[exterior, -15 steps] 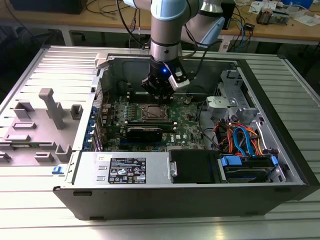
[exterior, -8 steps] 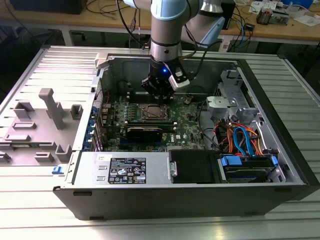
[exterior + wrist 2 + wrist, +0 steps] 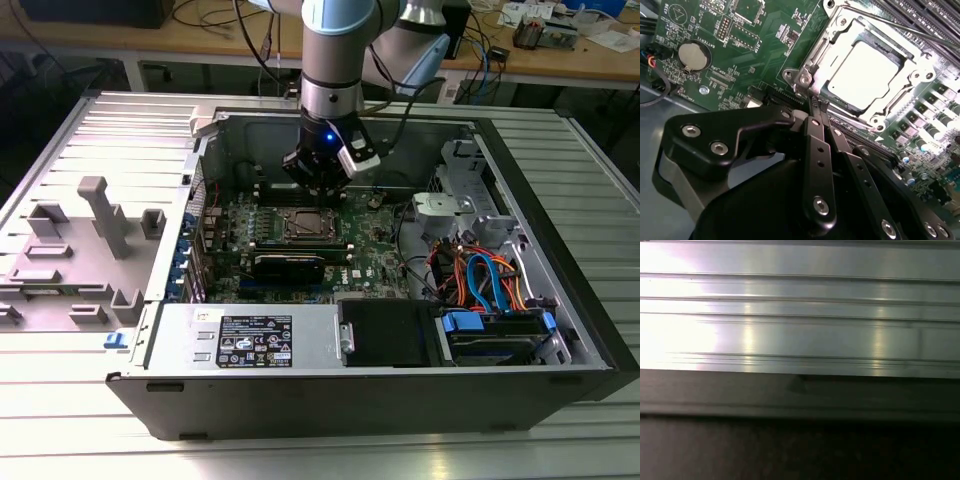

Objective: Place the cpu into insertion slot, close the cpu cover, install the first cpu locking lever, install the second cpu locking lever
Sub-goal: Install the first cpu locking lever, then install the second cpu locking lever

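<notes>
The exterior view looks down at a slant from outside the open computer case [image 3: 400, 340], taking in the whole chassis on the ribbed metal counter [image 3: 90, 120], with the arm entering at 12 o'clock. The second wrist view rides just behind the hand [image 3: 816, 102], close up, facing the green motherboard [image 3: 765, 45]; the cpu [image 3: 865, 75] sits at 1 o'clock. Both views share that board and socket area. The first wrist view faces ribbed metal [image 3: 800, 315] at very close range, a dark band [image 3: 800, 440] toward 6 o'clock.

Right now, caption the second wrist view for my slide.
Shut gripper beside the closed cpu cover, cpu seated.
</notes>
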`<state>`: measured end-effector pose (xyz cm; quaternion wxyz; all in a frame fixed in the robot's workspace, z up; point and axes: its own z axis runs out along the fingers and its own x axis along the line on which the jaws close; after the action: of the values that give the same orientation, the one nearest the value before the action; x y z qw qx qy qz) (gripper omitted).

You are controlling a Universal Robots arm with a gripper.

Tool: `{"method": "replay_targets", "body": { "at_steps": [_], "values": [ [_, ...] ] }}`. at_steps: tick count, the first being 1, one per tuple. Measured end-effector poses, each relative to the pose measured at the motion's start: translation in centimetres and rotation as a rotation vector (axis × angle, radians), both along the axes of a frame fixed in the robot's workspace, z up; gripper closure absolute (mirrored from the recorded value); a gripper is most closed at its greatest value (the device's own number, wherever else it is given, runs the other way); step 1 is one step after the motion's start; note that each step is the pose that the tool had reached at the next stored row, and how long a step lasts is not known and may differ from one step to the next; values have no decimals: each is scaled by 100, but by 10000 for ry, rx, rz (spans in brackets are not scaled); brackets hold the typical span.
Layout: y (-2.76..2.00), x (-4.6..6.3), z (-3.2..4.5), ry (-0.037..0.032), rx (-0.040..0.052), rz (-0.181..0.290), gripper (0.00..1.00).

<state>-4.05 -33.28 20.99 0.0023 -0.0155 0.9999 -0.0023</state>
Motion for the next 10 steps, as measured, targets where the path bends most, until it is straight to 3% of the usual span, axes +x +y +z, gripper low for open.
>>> {"method": "replay_targets", "body": {
  "at_steps": [10],
  "values": [
    [-26, 0, 13, 0, 0, 0, 89]
  ]
}}
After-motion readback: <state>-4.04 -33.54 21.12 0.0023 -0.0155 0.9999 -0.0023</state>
